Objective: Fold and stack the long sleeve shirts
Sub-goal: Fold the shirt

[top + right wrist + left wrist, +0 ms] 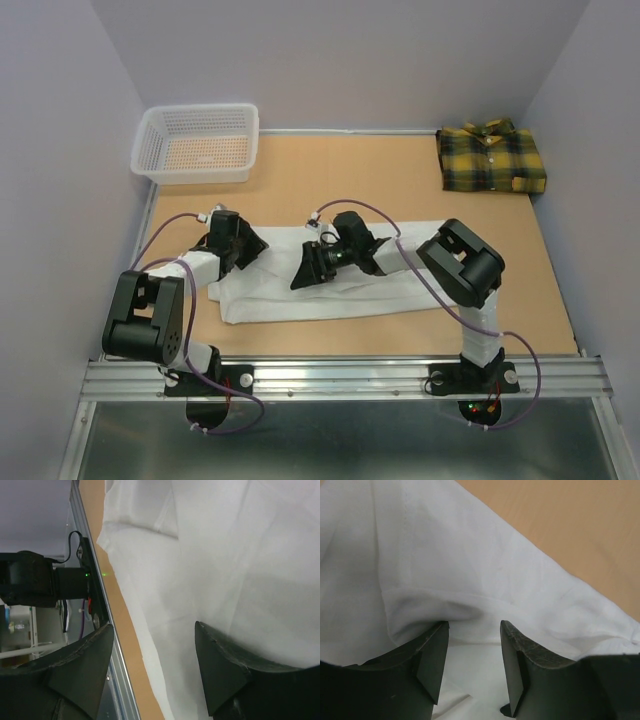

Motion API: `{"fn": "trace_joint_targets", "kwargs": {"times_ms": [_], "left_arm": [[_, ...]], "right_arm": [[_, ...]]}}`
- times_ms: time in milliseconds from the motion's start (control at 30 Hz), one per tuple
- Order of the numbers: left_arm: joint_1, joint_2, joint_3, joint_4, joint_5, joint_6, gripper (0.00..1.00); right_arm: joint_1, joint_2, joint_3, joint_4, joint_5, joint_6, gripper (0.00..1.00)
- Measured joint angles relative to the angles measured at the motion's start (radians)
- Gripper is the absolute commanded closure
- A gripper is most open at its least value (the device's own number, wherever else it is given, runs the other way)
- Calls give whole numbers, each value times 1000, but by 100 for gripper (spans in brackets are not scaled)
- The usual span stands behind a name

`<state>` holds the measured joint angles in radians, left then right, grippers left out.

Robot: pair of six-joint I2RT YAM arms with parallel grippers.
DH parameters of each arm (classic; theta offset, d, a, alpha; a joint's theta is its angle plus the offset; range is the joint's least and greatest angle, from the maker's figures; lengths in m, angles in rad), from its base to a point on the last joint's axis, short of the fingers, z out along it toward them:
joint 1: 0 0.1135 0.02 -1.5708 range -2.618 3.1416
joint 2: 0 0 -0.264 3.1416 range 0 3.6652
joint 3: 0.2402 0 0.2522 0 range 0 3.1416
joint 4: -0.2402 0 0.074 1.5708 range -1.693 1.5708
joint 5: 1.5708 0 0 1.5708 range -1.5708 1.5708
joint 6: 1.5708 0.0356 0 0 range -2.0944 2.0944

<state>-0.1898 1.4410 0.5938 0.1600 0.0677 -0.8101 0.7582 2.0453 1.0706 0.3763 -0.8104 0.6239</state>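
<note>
The white shirt [330, 290] lies folded into a long strip across the middle of the table. The plaid shirt [491, 158] lies folded at the far right corner. My left gripper [250, 245] is half open at the strip's left end, its fingers [432, 652] pressed against a fold of the white shirt [470, 580] with cloth between them. My right gripper [305, 272] is open low over the middle of the strip, jaws wide apart above the white shirt [210, 570] and not gripping it.
A white mesh basket [197, 143] stands at the far left corner. The table's metal front rail [340, 378] runs just below the shirt; the rail and my left arm's base [35, 580] show in the right wrist view. Walls enclose three sides.
</note>
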Motion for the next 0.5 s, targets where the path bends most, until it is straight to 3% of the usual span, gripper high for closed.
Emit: {"fn": "trace_joint_targets", "kwargs": {"times_ms": [500], "left_arm": [[36, 16, 0, 18, 51, -4, 44]], "right_arm": [[-107, -211, -299, 17, -58, -67, 28]]}}
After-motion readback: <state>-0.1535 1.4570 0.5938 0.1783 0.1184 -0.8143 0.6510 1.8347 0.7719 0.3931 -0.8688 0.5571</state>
